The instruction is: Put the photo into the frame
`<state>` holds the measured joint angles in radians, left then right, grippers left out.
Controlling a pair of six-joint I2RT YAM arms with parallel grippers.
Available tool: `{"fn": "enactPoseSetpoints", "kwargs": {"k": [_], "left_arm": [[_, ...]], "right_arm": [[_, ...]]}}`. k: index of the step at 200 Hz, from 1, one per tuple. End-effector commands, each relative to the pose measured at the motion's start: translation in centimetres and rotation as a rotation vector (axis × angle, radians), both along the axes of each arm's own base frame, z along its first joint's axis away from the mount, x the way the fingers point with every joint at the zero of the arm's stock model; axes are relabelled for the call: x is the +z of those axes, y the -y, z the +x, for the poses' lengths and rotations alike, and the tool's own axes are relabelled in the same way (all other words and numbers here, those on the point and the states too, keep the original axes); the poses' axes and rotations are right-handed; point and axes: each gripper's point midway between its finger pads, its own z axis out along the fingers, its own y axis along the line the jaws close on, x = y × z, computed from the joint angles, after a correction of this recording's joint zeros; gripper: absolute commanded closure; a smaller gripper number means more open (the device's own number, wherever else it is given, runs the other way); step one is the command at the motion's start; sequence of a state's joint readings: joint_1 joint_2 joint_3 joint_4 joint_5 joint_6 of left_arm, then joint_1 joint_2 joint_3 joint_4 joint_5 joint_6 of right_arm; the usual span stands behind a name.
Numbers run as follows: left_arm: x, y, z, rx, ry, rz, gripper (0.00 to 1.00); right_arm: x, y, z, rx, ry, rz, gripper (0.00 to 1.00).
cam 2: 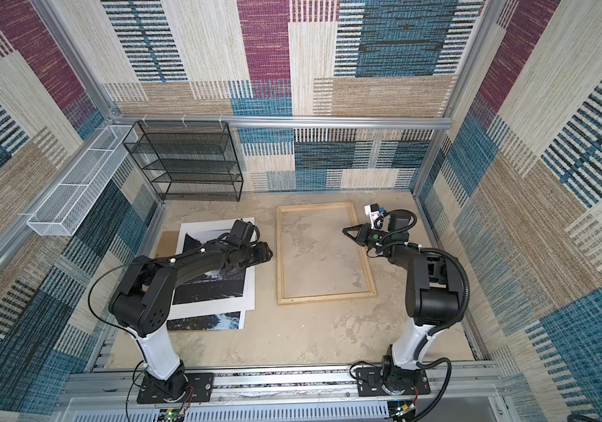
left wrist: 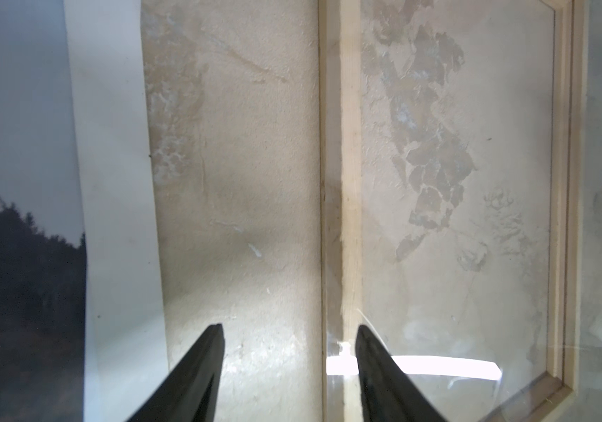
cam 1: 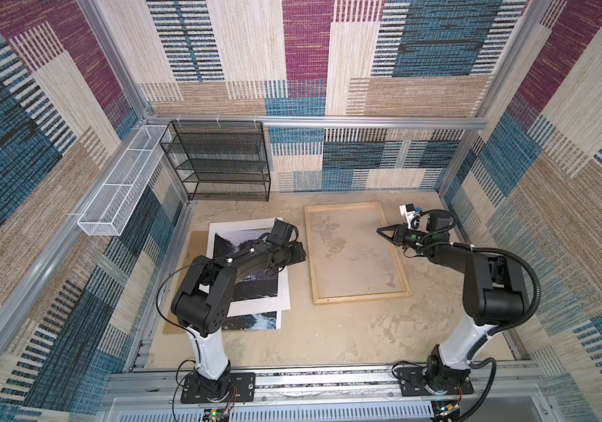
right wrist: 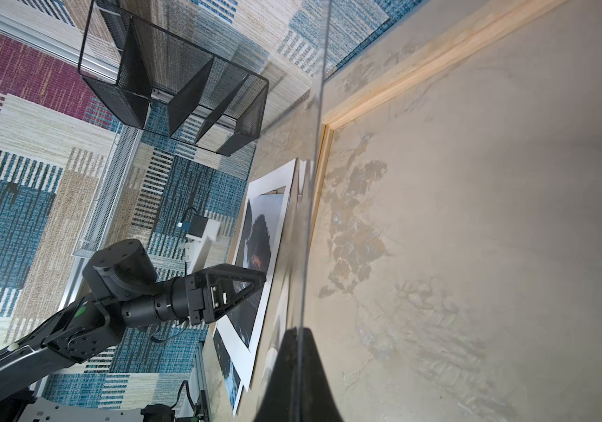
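Carpet-patterned walls boxed in the mottled beige table point(cam 1: 328, 339). We found the photo point(cam 1: 259, 320) flat at the table's left. It lay on the brown backing sheet point(cam 1: 197, 248) and under the white mat point(cam 1: 284, 292), with only its near end poking out. It was close beside the frame point(cam 1: 361, 295), which lay flat right of centre.

Right gripper point(right wrist: 299, 334): fingers together, pinching what we read as the edge of the clear pane point(right wrist: 312, 164). The pane was raised at the frame's right side, presumably to open the frame for loading.

Left gripper point(left wrist: 290, 326): jaws roughly half apart, nothing between them. It hung over the bare strip between the mat and the frame's left bar. We judged it was placed to steady or take the pane's other edge.

The photo was not yet touched. Risk noted: the mat covered the photo and would have to come off first.
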<state>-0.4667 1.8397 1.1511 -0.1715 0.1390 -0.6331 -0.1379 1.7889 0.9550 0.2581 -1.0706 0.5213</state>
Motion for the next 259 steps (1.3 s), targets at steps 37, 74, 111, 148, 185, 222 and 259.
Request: {"fn": "enactPoseSetpoints", "kwargs": {"k": [37, 74, 111, 148, 185, 222, 259], "left_arm": [[0.6, 1.5, -0.2, 0.003, 0.035, -0.014, 0.4], [0.4, 1.7, -0.3, 0.009, 0.038, 0.005, 0.4], [0.0, 0.5, -0.4, 0.046, 0.024, 0.063, 0.41], [0.2, 0.2, -0.6, 0.05, 0.031, 0.074, 0.41], [0.2, 0.2, -0.5, 0.051, 0.03, 0.071, 0.41], [0.1, 0.3, -0.5, 0.053, 0.025, 0.072, 0.43], [0.0, 0.4, -0.6, 0.046, 0.017, 0.071, 0.46]], "right_arm": [[-2.3, 0.1, 0.3, 0.034, -0.01, -0.029, 1.0], [-3.3, 0.4, 0.6, 0.018, -0.03, -0.054, 1.0], [-4.1, 1.1, 1.0, 0.0, -0.047, -0.054, 1.0], [-4.6, 1.8, 1.3, -0.018, -0.054, -0.044, 1.0], [-5.3, 2.2, 1.3, -0.034, -0.063, -0.024, 1.0], [-5.9, 2.9, 1.2, -0.054, -0.072, -0.007, 1.0], [-6.1, 3.3, 0.8, -0.062, -0.071, 0.008, 1.0]]}}
